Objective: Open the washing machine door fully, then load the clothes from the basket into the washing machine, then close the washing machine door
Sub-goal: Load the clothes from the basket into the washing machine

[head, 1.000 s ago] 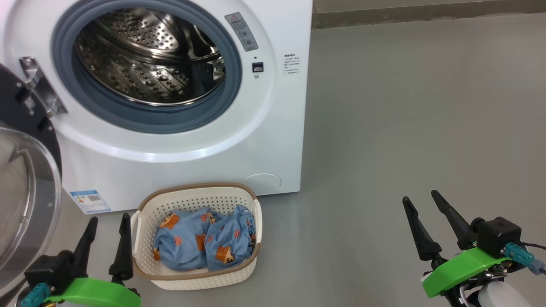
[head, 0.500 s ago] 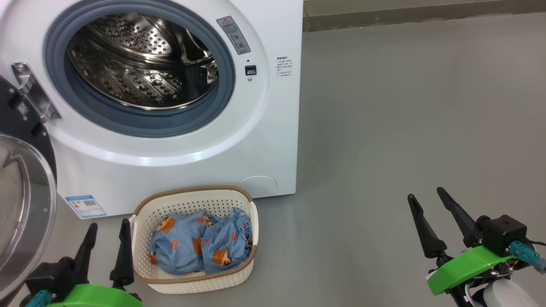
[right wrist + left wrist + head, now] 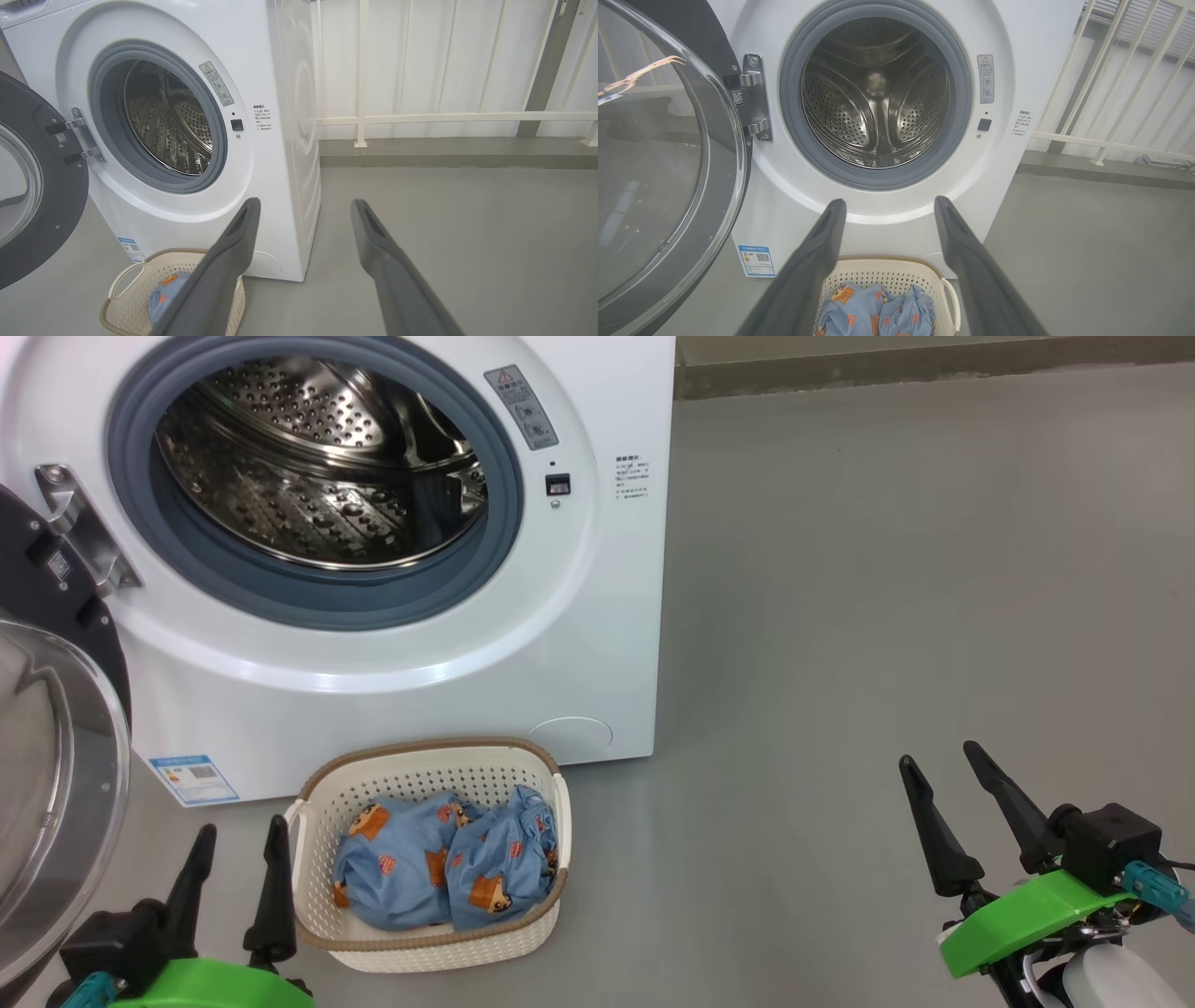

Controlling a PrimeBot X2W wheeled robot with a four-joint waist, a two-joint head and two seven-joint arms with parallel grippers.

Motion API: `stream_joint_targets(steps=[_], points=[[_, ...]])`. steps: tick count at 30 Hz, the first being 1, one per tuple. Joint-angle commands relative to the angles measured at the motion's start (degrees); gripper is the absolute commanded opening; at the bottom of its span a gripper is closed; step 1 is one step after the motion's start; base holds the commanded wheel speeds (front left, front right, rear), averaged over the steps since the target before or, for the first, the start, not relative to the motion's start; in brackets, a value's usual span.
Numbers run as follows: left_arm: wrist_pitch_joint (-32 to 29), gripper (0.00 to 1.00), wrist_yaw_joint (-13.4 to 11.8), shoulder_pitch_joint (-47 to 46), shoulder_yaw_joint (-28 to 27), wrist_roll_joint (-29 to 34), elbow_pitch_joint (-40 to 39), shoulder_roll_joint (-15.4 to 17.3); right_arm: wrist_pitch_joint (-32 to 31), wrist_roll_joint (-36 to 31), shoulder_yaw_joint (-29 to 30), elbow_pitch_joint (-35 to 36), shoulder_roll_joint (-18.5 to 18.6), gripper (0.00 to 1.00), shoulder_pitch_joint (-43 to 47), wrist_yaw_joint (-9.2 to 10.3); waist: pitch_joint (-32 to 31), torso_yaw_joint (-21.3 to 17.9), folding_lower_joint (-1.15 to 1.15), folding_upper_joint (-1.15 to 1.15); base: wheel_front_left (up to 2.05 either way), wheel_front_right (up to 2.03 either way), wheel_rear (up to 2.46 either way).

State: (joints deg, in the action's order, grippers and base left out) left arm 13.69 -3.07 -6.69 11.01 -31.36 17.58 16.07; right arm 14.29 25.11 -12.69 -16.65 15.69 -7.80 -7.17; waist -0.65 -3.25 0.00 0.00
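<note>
Grey floor (image 3: 887, 569), and the washing machine door (image 3: 56, 784) stood wide at the left edge, so loading looked up next. Clothes (image 3: 439, 873) sat in the basket (image 3: 420, 747), lower centre; left gripper (image 3: 243, 826) beside it and right gripper (image 3: 938, 756) both gaped, empty. Next call: pinch that fabric

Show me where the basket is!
In the head view the basket sits on the floor at lower left, just before the washing machine, beside the left claw.

The washing machine (image 3: 401, 709) is white with a grey gasket (image 3: 322, 609) and a hole-dotted steel drum (image 3: 308, 457). The washing machine door (image 3: 56, 607) has a black ring. The basket (image 3: 429, 954) is cream with a brown rim; the clothes (image 3: 439, 873) are light blue with orange-brown cartoon prints.
</note>
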Motion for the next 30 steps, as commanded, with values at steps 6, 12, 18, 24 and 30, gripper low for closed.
stream_joint_targets(steps=[6, 12, 18, 24, 30], points=[[0.7, 1.00, -0.2, -1.3, -1.6, 0.5, -1.3, 1.6, 0.7, -0.4, -0.5, 1.4, 0.9, 1.00, -2.0, -0.32, 0.0, 0.0, 0.00, 0.00, 0.00, 0.00, 0.00], [0.8, 1.00, -0.4, -1.7, -1.7, 0.4, -0.8, 1.7, 0.7, -0.4, -0.6, 1.4, 1.0, 1.00, -2.0, -0.32, 0.2, 0.0, 0.00, 0.00, 0.00, 0.00, 0.00], [0.8, 1.00, -0.7, -1.6, -1.6, 0.5, -1.1, 1.7, 0.7, -0.3, -0.6, 1.4, 1.1, 1.00, -1.9, -0.32, 0.3, 0.1, 0.00, 0.00, 0.00, 0.00, 0.00], [0.9, 1.00, -0.6, -1.5, -1.5, 0.3, -0.9, 1.9, 0.7, -0.3, -0.8, 1.5, 1.1, 1.00, -1.7, -0.32, 0.3, 0.4, 0.00, 0.00, 0.45, -0.45, 0.00], [0.9, 1.00, -0.9, -1.4, -1.5, 0.2, -1.2, 2.0, 0.7, -0.3, -0.8, 1.6, 0.9, 1.00, -1.5, -0.32, 0.3, 0.5, 0.00, 0.00, 1.27, -1.27, 0.00]])
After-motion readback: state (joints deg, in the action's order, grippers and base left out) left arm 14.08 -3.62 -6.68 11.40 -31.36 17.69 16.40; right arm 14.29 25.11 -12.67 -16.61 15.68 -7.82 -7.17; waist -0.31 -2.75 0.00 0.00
